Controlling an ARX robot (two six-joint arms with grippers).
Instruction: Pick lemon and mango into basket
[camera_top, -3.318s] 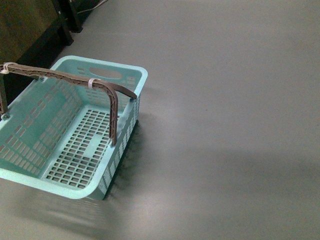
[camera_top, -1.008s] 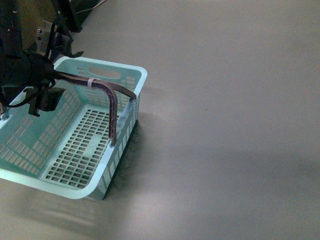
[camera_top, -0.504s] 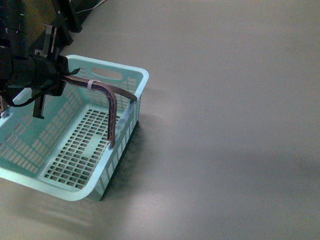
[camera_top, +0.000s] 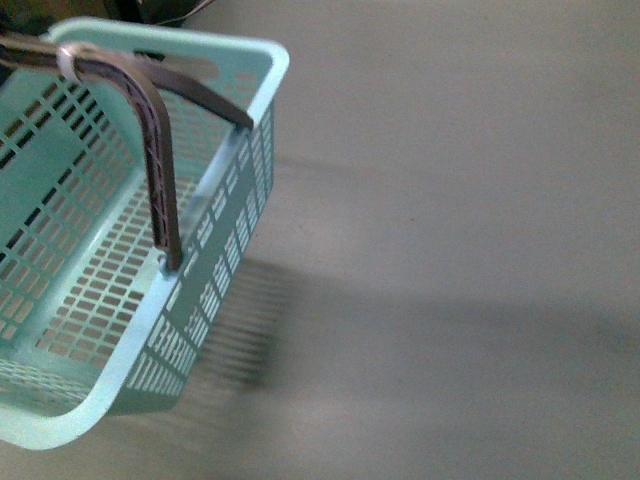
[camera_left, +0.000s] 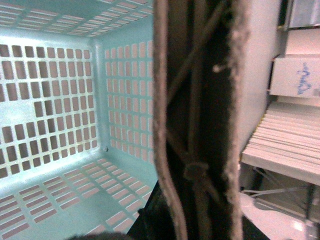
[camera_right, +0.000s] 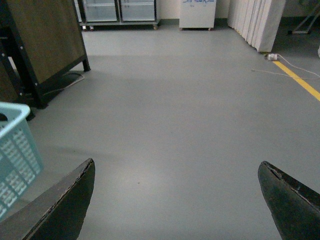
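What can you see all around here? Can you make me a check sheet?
Surface: grey floor.
Job's things: teal basket, nothing seen inside, brown handle raised; lemon and mango not seen.
Clutter: nothing seen.
Pincers: right pincer open, holding nothing; left pincer partly seen, closed on the handle, its camera is close to it.
Cables: white cable beside a yellow floor line.
Surroundings: wooden cabinet, glass-door fridges.

I am looking at a light teal basket (camera_top: 240, 215) with slotted grid walls, its brown handle (camera_top: 163, 185) wearing a white tie (camera_top: 68, 61), over grey floor (camera_top: 450, 200); my right fingers (camera_right: 62, 205) are showing black.
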